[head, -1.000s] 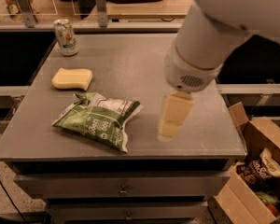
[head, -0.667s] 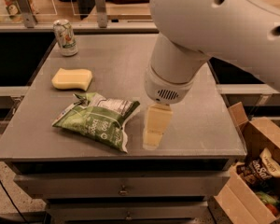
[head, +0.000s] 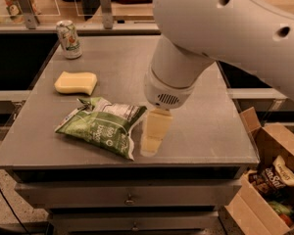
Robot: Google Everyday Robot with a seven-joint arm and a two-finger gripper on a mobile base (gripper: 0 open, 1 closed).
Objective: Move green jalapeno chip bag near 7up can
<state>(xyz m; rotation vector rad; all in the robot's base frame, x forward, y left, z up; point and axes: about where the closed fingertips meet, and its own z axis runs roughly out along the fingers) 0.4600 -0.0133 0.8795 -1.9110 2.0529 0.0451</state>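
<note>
The green jalapeno chip bag [head: 103,126] lies crumpled near the front of the grey table [head: 196,131], white panel towards the back. The 7up can [head: 69,39] stands upright at the table's far left corner, well apart from the bag. My gripper [head: 154,133] hangs from the big white arm [head: 220,38] and points down just to the right of the bag's right edge, close to or touching it.
A pale yellow sponge block [head: 76,82] lies between the can and the bag. An open cardboard box [head: 269,180] with snack packs stands on the floor to the right. Drawers [head: 130,199] sit under the table's front edge.
The arm has moved slightly left, bringing the gripper a little closer to the bag's right edge. The bag, sponge and can have not moved.
</note>
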